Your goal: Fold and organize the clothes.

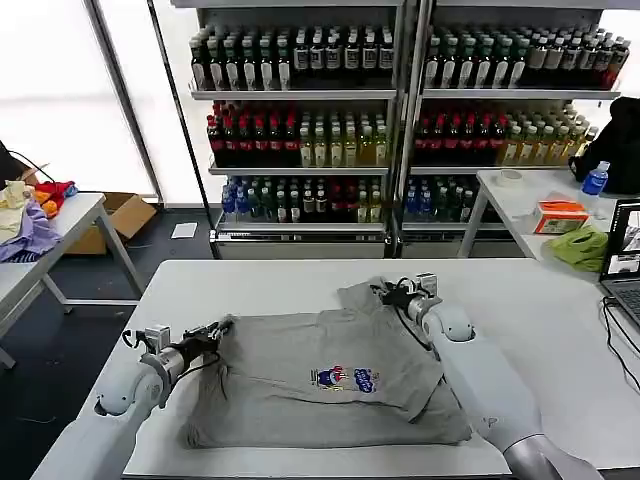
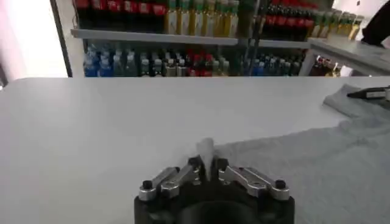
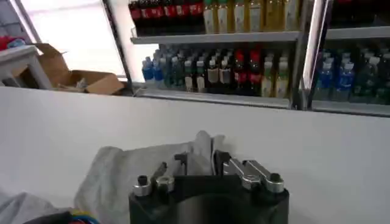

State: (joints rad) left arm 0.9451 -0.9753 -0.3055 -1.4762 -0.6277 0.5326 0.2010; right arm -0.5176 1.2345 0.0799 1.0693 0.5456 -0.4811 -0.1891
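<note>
The grey shirt (image 1: 320, 385) lies spread on the white counter (image 1: 520, 320), its long axis running across the robot's front, chest print (image 1: 343, 379) facing up near the middle. Each arm holds one end of the far edge. The left pincer (image 1: 222, 327) is closed on the shirt's far-left corner, and the right pincer (image 1: 385, 293) is pinched on a raised fold of cloth at the far-right, where a sleeve or shoulder is already turned over. So the cloth stretches between the two pincers, and the rest of the garment lies toward the robot from both of them — any fold from here would, I judge, carry that held edge back over the body toward the near hem.

The wrist views settle what the head view leaves vague. The left wrist view shows a small peak of fabric (image 2: 205, 152) standing up between the closed fingers of the left pincer (image 2: 207, 169), with the shirt (image 2: 323, 164) trailing away flat on the counter. The right wrist view shows the right pincer (image 3: 201, 159) shut on a bunched ridge of grey cloth (image 3: 122, 173) — and a bit of coloured wiring (image 3: 79, 215) at the picture's edge. Only the head view gives the whole outline and the wrinkled near hem.
</note>
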